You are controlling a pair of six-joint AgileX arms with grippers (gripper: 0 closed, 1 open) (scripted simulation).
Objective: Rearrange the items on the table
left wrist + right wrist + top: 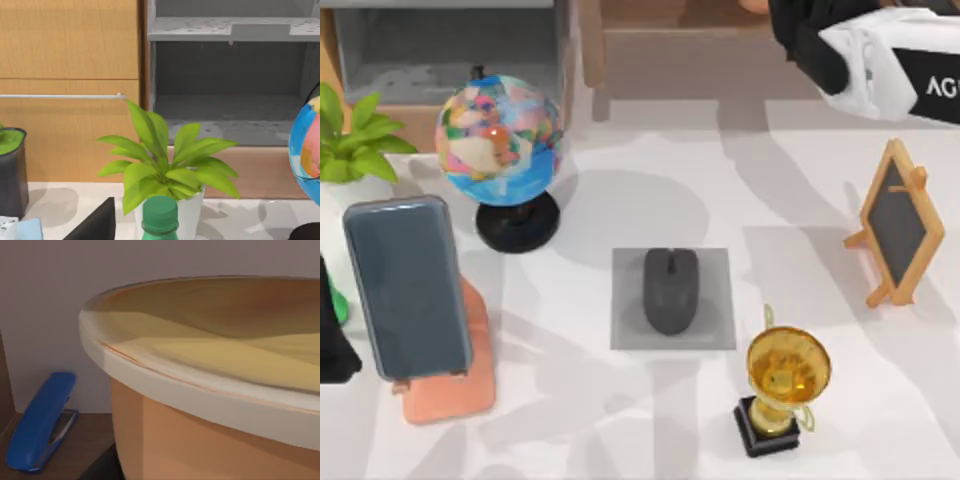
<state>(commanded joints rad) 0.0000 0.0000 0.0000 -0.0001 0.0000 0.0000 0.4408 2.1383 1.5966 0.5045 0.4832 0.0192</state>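
A small dark grey oval mouse [670, 290] lies lengthwise on a grey square pad [715, 325] at the middle of the white table [620, 420]. The slate-grey smartphone [407, 285] leans, screen up, on a salmon-coloured stand [455, 390] at the left. My left arm [330, 345] shows as a dark shape at the left edge, just beside the phone. High at the back right corner, well away from both items, is my white right arm [890, 55].
A multicoloured globe [500, 140] stands behind the phone, and a leafy plant [165, 165] with a green-capped bottle [160, 217] sits at the far left. A gold trophy [785, 385] stands front right. A small easel chalkboard [900, 222] is at the right. An orange-tan container with a white rim and a blue stapler [42, 420] appear in the right wrist view.
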